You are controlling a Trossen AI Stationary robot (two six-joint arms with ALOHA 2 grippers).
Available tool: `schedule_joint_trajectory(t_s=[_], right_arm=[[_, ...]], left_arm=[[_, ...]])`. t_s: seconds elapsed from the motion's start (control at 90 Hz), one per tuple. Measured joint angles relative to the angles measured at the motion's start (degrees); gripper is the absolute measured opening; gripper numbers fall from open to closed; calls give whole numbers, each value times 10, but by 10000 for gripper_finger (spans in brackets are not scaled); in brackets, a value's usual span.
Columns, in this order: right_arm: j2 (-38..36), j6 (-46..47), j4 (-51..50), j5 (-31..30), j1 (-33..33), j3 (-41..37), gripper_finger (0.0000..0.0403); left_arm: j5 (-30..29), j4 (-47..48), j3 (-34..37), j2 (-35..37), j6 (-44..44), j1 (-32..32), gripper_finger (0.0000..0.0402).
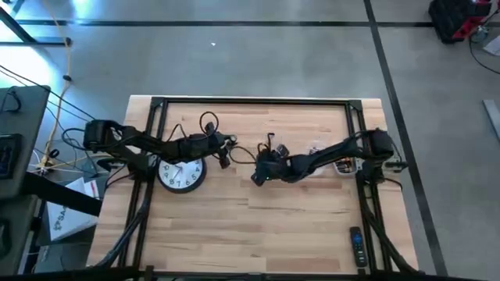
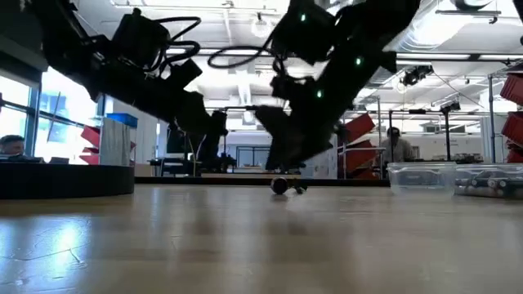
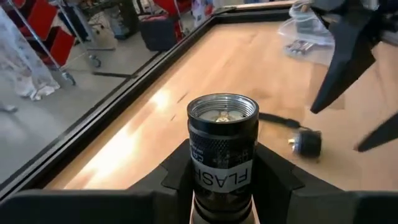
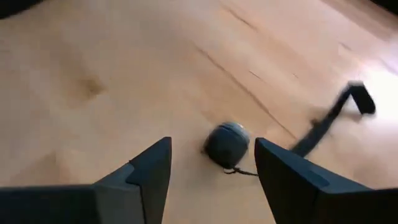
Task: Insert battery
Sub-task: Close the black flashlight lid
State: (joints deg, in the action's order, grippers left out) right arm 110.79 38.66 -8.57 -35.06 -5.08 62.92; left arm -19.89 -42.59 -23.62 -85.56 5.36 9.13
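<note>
Here the flashlight cap (image 4: 227, 144) lies between the open right hand's (image 4: 211, 171) fingers.

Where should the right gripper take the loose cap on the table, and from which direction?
Judged from the right wrist view, take the cap across its round sides, coming down from above. It lies free on the table, between the open fingers of the right gripper, with its lanyard trailing off to one side, passing under one of them.

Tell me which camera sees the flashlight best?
The left wrist view: the flashlight fills it, open end up, clamped in the left gripper. From above it's hidden among the arm parts; the low and right wrist views don't show it.
</note>
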Motion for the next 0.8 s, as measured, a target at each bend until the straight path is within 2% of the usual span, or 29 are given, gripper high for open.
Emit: schedule_joint_trajectory(t_s=[0.311,0.544,0.678,0.8], right_arm=[[32,78,26,-9,14,0,195],[43,72,13,1,27,0,194],[42,-14,8,48,51,0,187],[38,-191,27,167,78,2,176]], left_arm=[[76,-6,0,0,3,0,95],[82,-2,0,0,-1,-1,95],[83,3,0,0,-7,-2,95],[87,7,0,0,-8,-2,95]])
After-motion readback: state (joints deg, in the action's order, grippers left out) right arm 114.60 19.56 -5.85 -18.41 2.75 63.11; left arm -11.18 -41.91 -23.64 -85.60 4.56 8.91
